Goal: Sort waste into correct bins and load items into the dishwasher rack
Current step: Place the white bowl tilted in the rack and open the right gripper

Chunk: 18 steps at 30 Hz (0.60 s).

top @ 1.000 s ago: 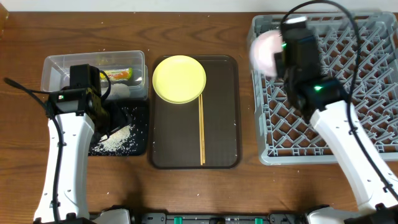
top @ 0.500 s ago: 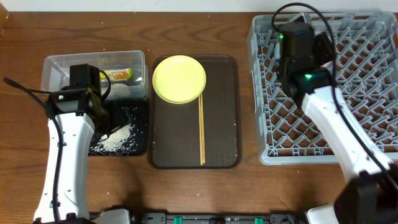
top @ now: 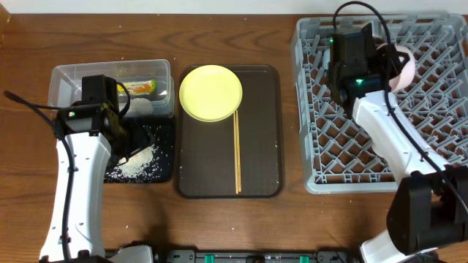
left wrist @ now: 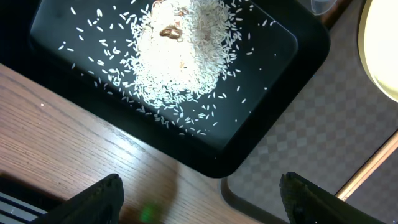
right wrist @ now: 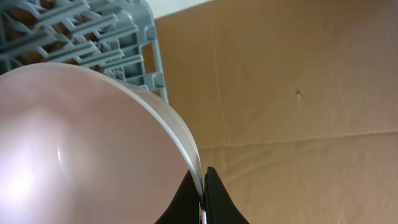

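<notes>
We have the right claw (right wrist: pixel 200 190) pinched shut on the rim of the pink bowl (top: pixel 402 66), which hangs over the dishwasher rack (top: pixel 439 146), toward its 12 o'clock side. To do this step well, we judge that we should tilt the bowl so it stands between the pegs and lower it until the rack bears it. Only then should we let go; released high, it could bounce or roll.

The left claw (left wrist: pixel 202 202) stands wide and empty over the black tray (left wrist: pixel 280 74), where the rice (left wrist: pixel 180 56) lies heaped.

The right wrist view shows the grip itself, the thin rim between the fingertips, which the overhead view does not resolve. Only the overhead view shows in full what is left to load: the yellow plate (top: pixel 210 93) and chopsticks (top: pixel 236 150) on the brown tray (top: pixel 263 146), at 9 o'clock from the rack. It also shows the wrapper (top: pixel 139 87) in the clear tub (top: pixel 69 80).
</notes>
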{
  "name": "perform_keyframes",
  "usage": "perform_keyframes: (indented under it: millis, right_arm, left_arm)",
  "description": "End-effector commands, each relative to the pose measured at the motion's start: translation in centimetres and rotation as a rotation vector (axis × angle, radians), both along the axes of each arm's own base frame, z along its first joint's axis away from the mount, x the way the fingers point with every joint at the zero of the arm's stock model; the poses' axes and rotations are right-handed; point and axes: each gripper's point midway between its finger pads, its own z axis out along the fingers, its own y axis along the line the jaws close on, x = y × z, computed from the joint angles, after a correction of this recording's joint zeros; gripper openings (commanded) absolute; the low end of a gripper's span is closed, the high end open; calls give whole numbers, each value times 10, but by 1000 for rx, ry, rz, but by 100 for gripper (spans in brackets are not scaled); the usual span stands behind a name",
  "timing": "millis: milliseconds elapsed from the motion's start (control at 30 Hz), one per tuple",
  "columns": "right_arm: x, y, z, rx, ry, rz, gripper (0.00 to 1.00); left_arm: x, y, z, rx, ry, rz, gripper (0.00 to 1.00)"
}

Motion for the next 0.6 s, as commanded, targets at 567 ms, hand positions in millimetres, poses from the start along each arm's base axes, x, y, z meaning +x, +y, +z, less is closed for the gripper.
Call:
perform_keyframes:
  millis: [567]
  right_arm:
    - [10, -5, -64, 85, 92, -2, 1]
  left_arm:
    - [-2, 4, 0, 17, 4, 16, 83]
